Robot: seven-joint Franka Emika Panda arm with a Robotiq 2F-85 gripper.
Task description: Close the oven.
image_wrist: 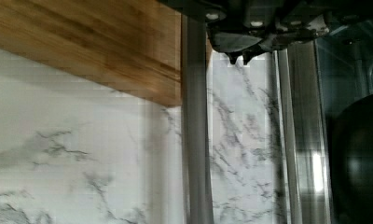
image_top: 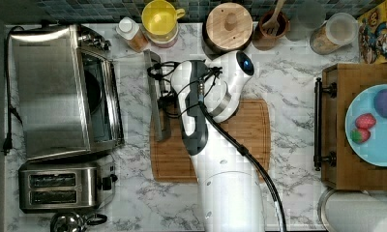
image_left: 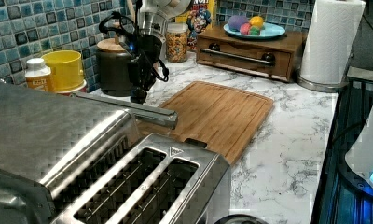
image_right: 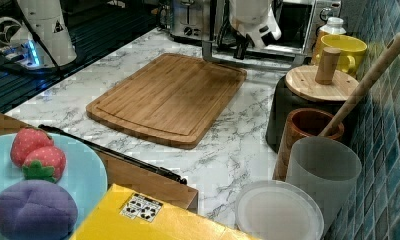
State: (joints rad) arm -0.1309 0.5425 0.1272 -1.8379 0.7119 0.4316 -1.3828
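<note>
Jaws [image_wrist: 240, 57] sit right at the door's handle [image_top: 155, 96]; can't tell if they're spread or pinching it. Door hangs fully down over the board [image_top: 240, 145]. Oven [image_top: 61, 92] is at 9 o'clock in the top view on the desk [image_top: 288, 96], so push the handle up in an arc toward it, staying mid-bar to avoid twisting the door.

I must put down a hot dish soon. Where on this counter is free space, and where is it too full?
Free: the cutting board, and the bare marble between it and the wooden tray. Crowded: the back row along the tile wall, with yellow cup, lidded canister and jars. The oven door hangs open, with the gripper at its handle.
</note>
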